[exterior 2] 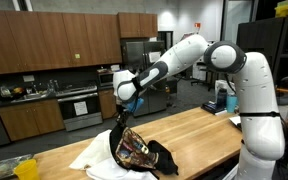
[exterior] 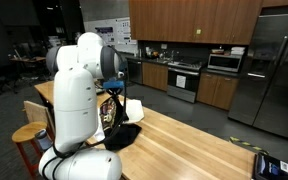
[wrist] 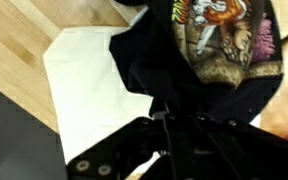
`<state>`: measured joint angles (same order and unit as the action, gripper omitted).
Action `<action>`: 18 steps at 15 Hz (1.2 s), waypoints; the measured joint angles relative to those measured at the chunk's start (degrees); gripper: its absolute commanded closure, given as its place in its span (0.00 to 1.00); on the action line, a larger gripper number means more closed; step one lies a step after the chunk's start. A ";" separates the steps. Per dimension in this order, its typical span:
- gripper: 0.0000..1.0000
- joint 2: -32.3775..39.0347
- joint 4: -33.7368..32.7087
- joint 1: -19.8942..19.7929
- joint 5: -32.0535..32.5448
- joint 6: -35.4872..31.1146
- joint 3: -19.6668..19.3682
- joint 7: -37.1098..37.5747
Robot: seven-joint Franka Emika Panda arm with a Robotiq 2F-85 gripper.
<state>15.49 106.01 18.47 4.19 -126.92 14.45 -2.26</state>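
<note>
The gripper (exterior 2: 120,118) has its jaws clamped together on a fold of the black printed shirt (exterior 2: 136,148), lifting that part above the wooden table (exterior 2: 209,128). The rest of the shirt lies bunched on the table, overlapping a white cloth (exterior 2: 87,156) spread just left of it.

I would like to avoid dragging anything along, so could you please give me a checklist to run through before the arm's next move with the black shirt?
1. Gripper shut on the black printed shirt: ok.
2. Shirt lifted fully off the wooden table: not ok, its lower part rests there.
3. White cloth free of the shirt: not ok, the shirt overlaps it.
4. Gripper pinches the shirt alone: ok.
</note>
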 measured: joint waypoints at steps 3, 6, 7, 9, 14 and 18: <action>0.67 9.24 -5.86 0.32 3.62 2.35 -1.43 1.73; 0.81 17.74 -15.04 1.54 5.04 7.22 -1.48 0.53; 0.74 19.34 -17.04 1.93 5.21 8.06 -1.49 0.45; 0.67 20.53 -18.81 2.36 5.36 8.78 -1.49 0.41; 0.25 20.65 -19.38 2.71 5.33 9.07 -1.51 0.65; 0.02 19.69 -20.53 5.07 7.40 8.94 -2.29 5.02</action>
<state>35.18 85.48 23.54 11.60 -117.98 12.16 2.76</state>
